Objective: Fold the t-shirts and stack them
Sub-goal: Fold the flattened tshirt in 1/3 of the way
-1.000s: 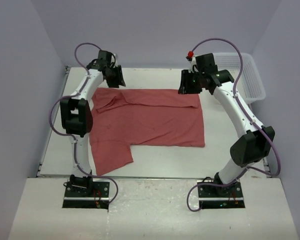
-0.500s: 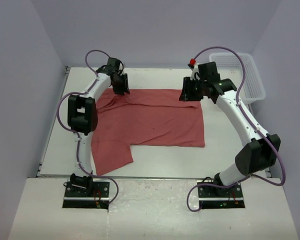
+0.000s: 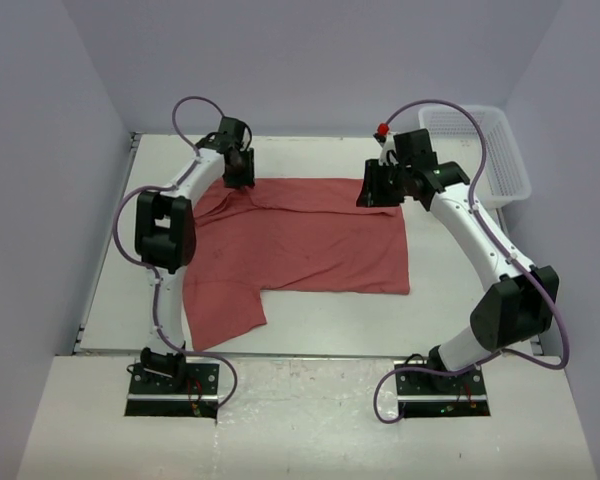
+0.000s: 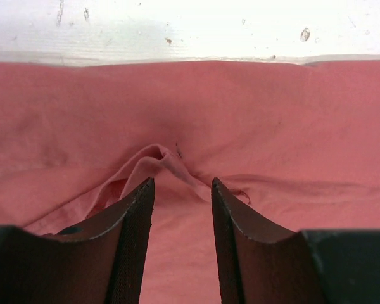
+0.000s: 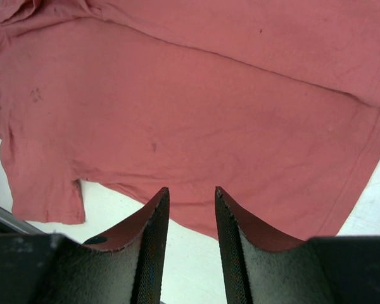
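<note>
We see the t-shirt spread flat across the middle of the table, one sleeve hanging toward the lower left of the overhead frame. The left arm covers its left edge, so we cannot make out that side's outline.

The left gripper sits over the upper left part of the cloth. From above it is a dark shape whose fingers we cannot separate. In its own wrist view, the left gripper has its jaws parted, and a small raised ridge of the t-shirt lies just past the tips. The cloth runs off both sides of that frame.

The right gripper is at the shirt's upper right corner. In its wrist view the right gripper stands apart too, with nothing between the fingers. The t-shirt is cut off there at the top.

The white basket in the upper right is partly hidden behind the right arm.
</note>
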